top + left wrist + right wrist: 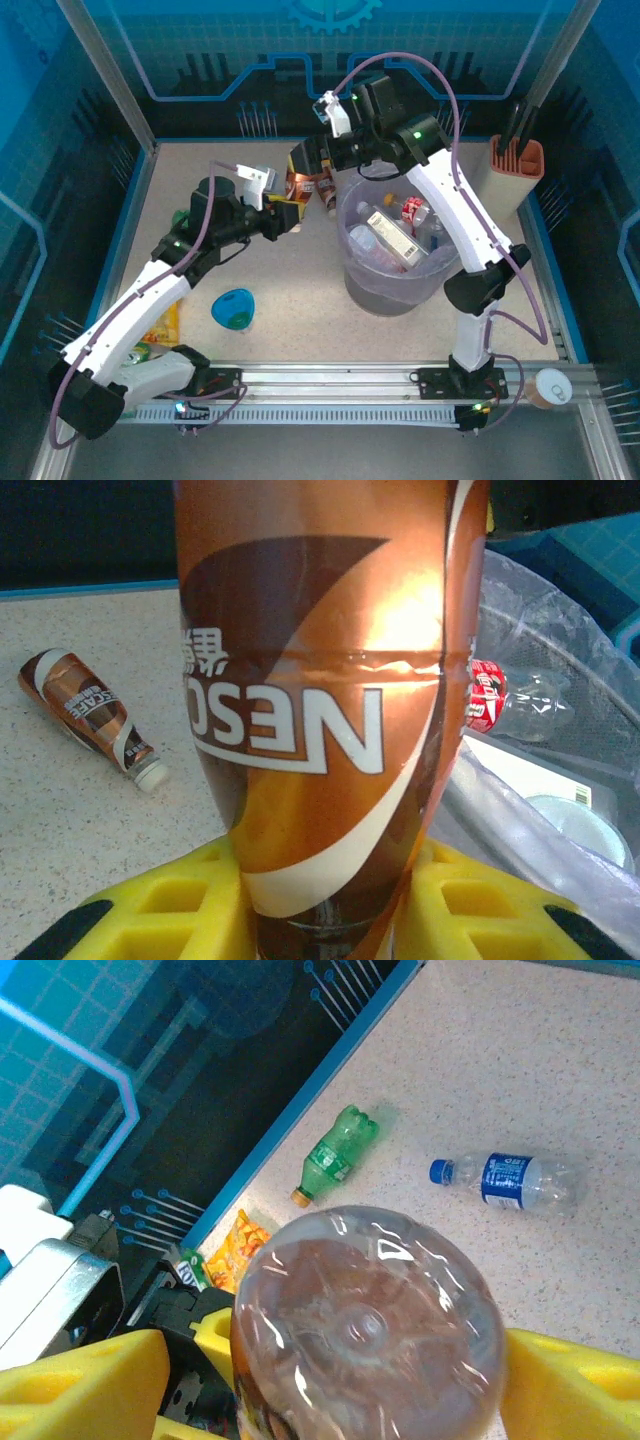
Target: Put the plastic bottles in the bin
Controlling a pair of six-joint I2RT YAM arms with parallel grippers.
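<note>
**Operator:** What does my left tool have?

**Helper:** Your left tool [335, 905] is clamped on a brown bottle [320, 710]. The bottle stands up between the yellow fingers [160, 910], just beside the bin [385, 295].

**Operator:** And my right tool?

**Helper:** Your right tool [350, 1390] is closing on the same brown bottle [365, 1325]. You see its round bottom from the wrist. From above, that tool [322, 165] is up by the far left side of the bin's rim, close to your left tool [285, 213].

**Operator:** Where are the other bottles?

**Helper:** Some bottles in the bin [388, 235] lie on the thin bag. A second brown bottle [90, 710] lies on its side on the surface [300, 300]. A green bottle [335, 1155] lies near the blue edge, and a blue-label bottle [505, 1180] lies near it, but they are not touching.
</note>
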